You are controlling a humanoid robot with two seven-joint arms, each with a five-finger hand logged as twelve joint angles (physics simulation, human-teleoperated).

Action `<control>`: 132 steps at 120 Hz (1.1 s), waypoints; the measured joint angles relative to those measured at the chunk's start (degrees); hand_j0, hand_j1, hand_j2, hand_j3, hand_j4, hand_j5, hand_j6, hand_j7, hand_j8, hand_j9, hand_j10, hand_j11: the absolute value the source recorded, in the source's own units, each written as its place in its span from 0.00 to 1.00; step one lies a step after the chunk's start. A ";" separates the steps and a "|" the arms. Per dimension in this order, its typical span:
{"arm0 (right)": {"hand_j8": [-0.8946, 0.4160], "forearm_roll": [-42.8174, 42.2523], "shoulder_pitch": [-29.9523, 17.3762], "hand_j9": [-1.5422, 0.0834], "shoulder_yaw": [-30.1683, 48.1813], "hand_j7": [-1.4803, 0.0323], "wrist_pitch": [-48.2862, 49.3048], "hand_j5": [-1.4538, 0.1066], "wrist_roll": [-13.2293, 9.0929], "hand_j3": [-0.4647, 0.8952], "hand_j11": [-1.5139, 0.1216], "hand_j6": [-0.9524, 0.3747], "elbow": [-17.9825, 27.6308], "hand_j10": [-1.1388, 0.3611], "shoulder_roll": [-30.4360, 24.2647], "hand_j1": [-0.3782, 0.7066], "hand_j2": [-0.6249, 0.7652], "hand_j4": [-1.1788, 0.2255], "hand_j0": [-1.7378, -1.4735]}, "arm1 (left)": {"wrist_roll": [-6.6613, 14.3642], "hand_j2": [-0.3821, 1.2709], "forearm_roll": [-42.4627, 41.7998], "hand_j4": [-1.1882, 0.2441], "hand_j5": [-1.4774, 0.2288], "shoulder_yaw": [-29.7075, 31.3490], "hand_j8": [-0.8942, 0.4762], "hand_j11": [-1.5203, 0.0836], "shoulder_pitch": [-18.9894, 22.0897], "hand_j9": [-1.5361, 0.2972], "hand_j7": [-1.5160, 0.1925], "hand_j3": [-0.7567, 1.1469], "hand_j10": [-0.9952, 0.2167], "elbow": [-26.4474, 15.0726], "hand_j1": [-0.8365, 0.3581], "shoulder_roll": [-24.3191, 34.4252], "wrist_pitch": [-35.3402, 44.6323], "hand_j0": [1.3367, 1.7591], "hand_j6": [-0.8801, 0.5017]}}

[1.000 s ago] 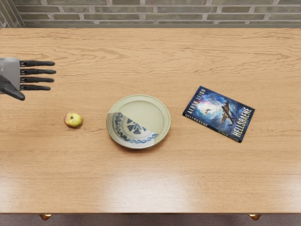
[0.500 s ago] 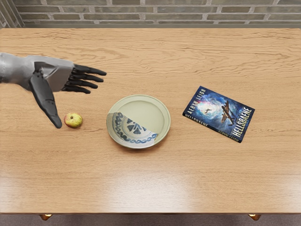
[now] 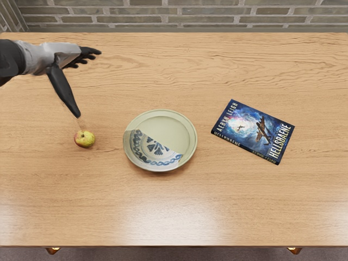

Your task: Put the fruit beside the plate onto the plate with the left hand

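A small yellow-green apple [image 3: 84, 138] with a red blush lies on the wooden table, just left of the plate [image 3: 176, 128]. The plate is pale green with a blue pattern on its lower left part and holds nothing. My left hand [image 3: 76, 76] comes in from the upper left and hovers above and behind the apple. It is open: the thumb points down toward the apple with its tip a short way above it, and the fingers [image 3: 87, 53] stretch away to the right. Nothing is in the hand.
A blue paperback book [image 3: 253, 131] lies tilted on the table right of the plate. A brick wall [image 3: 179, 13] runs behind the table's far edge. The table's front edge [image 3: 174, 246] runs along the bottom of the view.
The left hand has come in from the left edge, swung out over the table, then risen and pulled back toward the far left. Its thumb now points down over the apple. The apple has not moved.
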 joint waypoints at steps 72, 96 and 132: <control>0.67 0.00 0.00 0.94 0.00 0.97 0.00 0.92 0.00 0.34 0.91 0.71 0.00 0.75 0.00 0.04 0.45 0.83 0.30 | 0.00 0.23 -2.23 0.82 0.85 43.74 0.64 0.93 -12.89 0.83 0.87 0.40 0.81 -6.59 0.98 -14.77 37.84 0.76 0.62; 0.67 0.00 0.00 0.94 -0.01 0.97 0.00 0.92 0.00 0.34 0.91 0.71 0.00 0.75 0.00 0.04 0.45 0.83 0.30 | 0.00 0.23 -2.75 0.82 0.85 45.88 0.64 0.93 -12.69 0.83 0.87 0.40 0.81 -6.97 0.98 -18.01 42.17 0.76 0.62; 0.67 0.00 0.00 0.94 0.01 0.97 0.00 0.92 0.00 0.34 0.91 0.71 0.00 0.75 0.00 0.04 0.45 0.83 0.30 | 0.00 0.24 -1.79 0.80 0.83 46.76 0.62 0.91 -8.74 0.81 0.85 0.40 0.78 -3.87 0.95 -22.28 43.24 0.76 0.60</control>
